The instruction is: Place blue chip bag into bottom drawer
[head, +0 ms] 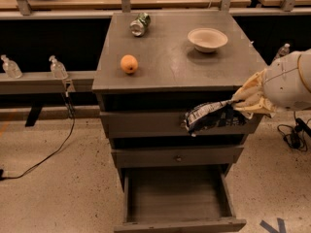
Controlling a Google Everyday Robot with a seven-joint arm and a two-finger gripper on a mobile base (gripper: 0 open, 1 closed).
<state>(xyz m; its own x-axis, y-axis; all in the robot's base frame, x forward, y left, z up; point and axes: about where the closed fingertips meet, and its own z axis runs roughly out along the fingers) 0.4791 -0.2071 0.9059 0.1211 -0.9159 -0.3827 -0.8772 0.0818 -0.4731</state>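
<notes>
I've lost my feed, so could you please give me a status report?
Gripper shut on blue chip bag, out in front of the cabinet, higher than its top. Bottom drawer open below. No obstruction seen.

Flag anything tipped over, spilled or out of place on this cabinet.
The green can lies on its side at the back of the cabinet top, not upright. Nothing looks spilled. The gripper holds the blue chip bag in front of the cabinet, above the open bottom drawer.
</notes>
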